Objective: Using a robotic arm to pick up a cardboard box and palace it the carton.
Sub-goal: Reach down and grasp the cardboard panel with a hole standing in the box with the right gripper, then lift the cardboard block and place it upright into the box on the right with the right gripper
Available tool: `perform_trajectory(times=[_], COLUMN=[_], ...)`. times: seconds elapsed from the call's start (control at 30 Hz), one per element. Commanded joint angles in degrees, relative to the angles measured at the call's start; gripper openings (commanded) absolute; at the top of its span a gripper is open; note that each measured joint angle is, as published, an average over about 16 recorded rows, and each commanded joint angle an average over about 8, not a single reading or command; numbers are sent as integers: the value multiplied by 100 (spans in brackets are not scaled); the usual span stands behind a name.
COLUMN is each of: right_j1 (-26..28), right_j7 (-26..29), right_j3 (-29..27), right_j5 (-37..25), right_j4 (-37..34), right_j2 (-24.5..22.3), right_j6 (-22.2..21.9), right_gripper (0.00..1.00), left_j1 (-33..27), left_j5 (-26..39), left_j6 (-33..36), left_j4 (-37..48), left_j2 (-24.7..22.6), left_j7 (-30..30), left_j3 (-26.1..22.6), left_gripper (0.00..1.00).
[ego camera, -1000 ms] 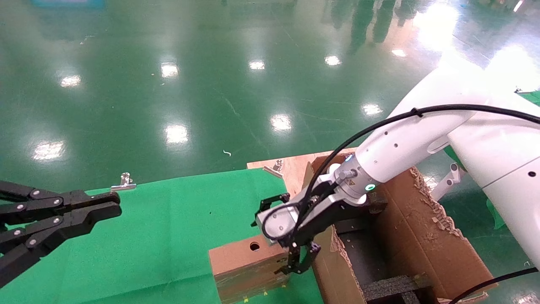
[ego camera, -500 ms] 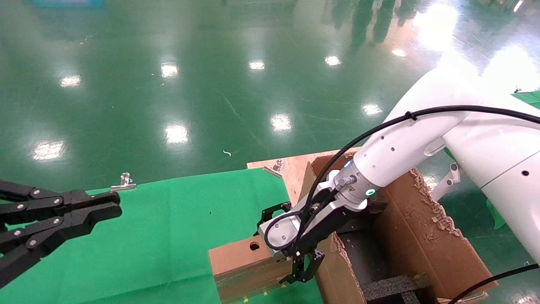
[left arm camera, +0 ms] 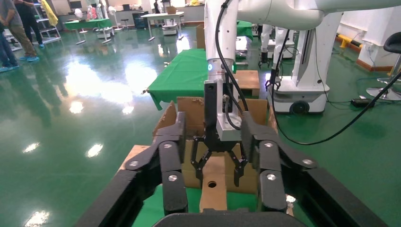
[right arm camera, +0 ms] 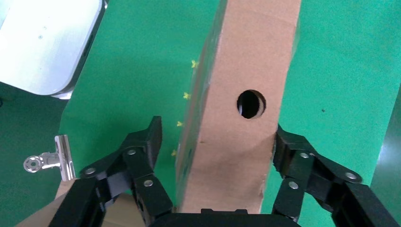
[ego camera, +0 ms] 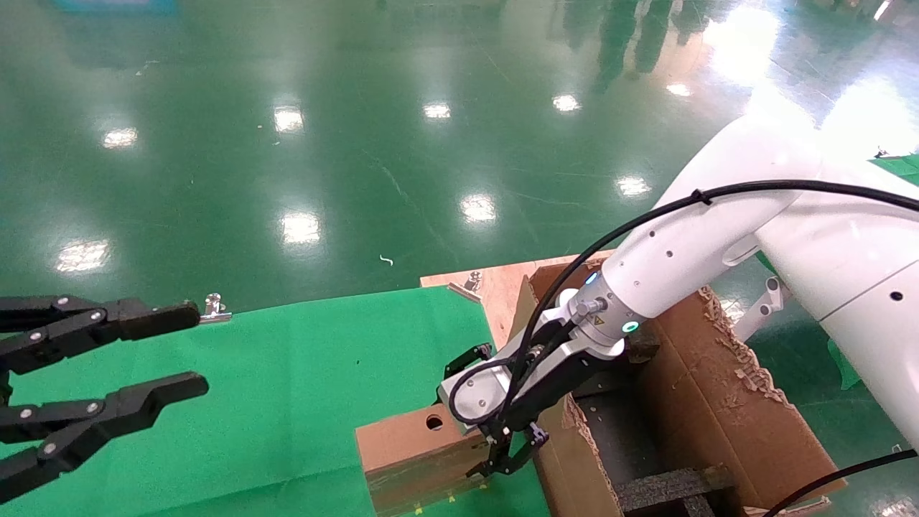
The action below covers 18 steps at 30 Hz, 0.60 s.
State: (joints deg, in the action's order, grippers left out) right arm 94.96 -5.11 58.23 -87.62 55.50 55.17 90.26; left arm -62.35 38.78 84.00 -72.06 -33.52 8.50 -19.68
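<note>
The small brown cardboard box with a round hole in its top lies on the green cloth, a small gap away from the carton. The white robotic arm's right gripper is open and straddles the box's end nearest the carton. In the right wrist view the box runs between the right gripper's fingers: one finger touches its side, the other stands a little apart. My all-black left gripper hovers open over the cloth at the far left, pointing at the box from a distance. The carton shows black foam inside.
A green cloth covers the table. Metal binder clips grip its edges. A wooden board lies under the carton at the table's far corner. Beyond is shiny green floor, with another white robot base farther off.
The left gripper has gone from shut to partly open. The right gripper has settled slightly lower round the box end; the box has not moved.
</note>
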Motion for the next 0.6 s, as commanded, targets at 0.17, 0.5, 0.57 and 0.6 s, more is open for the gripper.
perform_trajectory(times=[0.17, 0.5, 0.57, 0.6], right_j1=[-8, -13, -14, -15], right_j7=[0, 2, 3, 6], right_j3=[-14, -23, -23, -24], right_j5=[-4, -9, -9, -7], right_j4=[7, 13, 13, 12], right_j2=[-2, -5, -6, -7], right_j6=[2, 5, -1, -8], right_gripper=[0, 0, 0, 0], left_j1=[0, 0, 0, 0], left_j5=[0, 0, 0, 0], left_j6=[0, 0, 0, 0], left_j4=[0, 0, 0, 0], left_j2=[0, 0, 0, 0], left_j7=[0, 0, 0, 0], left_j3=[0, 0, 0, 0], left_gripper=[100, 100, 100, 100])
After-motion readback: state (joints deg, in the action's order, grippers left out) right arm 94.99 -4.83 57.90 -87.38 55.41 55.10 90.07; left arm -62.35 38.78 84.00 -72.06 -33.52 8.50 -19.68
